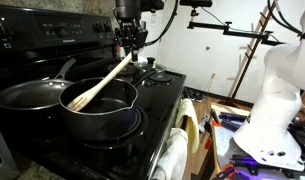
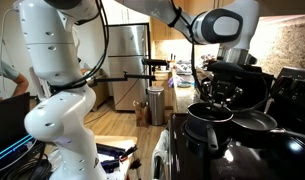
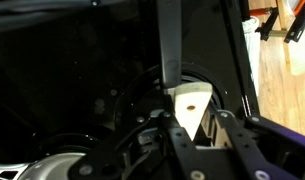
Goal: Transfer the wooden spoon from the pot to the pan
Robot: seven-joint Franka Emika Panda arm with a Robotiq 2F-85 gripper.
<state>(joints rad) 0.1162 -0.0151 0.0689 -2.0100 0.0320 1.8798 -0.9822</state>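
Observation:
The wooden spoon (image 1: pixel 100 82) lies tilted across the pot (image 1: pixel 102 112). Its bowl is low at the pot's near-left rim and its handle rises toward the back. My gripper (image 1: pixel 130 48) is shut on the handle's top end. In the wrist view the pale handle end (image 3: pixel 191 108), with a small hole in it, sits between my two fingers (image 3: pixel 200 128). The pan (image 1: pixel 27 95), shallow with a silver handle, stands to the left of the pot and touches it. In an exterior view the gripper (image 2: pixel 214 92) hangs over the pot (image 2: pixel 207 120), with the pan (image 2: pixel 254 122) beside it.
The black stove top (image 1: pixel 157 105) carries both vessels. Its control panel (image 1: pixel 52 35) rises at the back. A white towel (image 1: pixel 174 158) hangs on the oven front. A white robot base (image 1: pixel 277 100) and a camera stand (image 1: pixel 232 30) are beside the stove.

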